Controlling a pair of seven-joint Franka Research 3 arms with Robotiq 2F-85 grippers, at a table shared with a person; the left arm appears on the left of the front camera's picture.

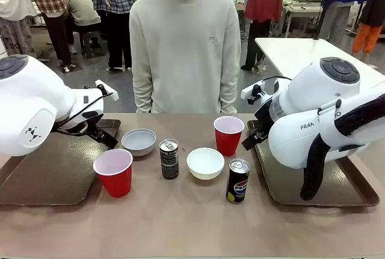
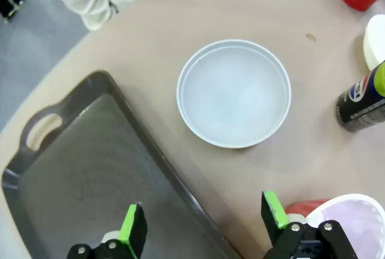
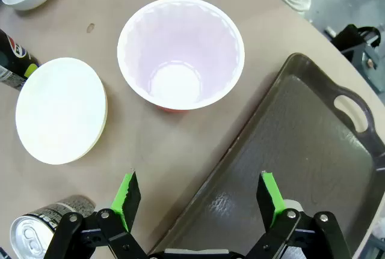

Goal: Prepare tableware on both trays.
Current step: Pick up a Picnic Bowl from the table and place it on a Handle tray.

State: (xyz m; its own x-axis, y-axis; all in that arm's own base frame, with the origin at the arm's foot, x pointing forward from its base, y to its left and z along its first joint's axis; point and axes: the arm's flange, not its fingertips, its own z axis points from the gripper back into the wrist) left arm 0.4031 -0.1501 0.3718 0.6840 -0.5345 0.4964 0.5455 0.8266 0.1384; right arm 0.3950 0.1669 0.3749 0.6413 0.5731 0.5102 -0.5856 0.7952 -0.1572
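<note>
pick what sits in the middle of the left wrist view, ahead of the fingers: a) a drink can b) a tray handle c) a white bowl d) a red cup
C: the white bowl sits upright on the table in the middle of the left wrist view, ahead of the open left gripper and just off the rim of the tray.
</note>
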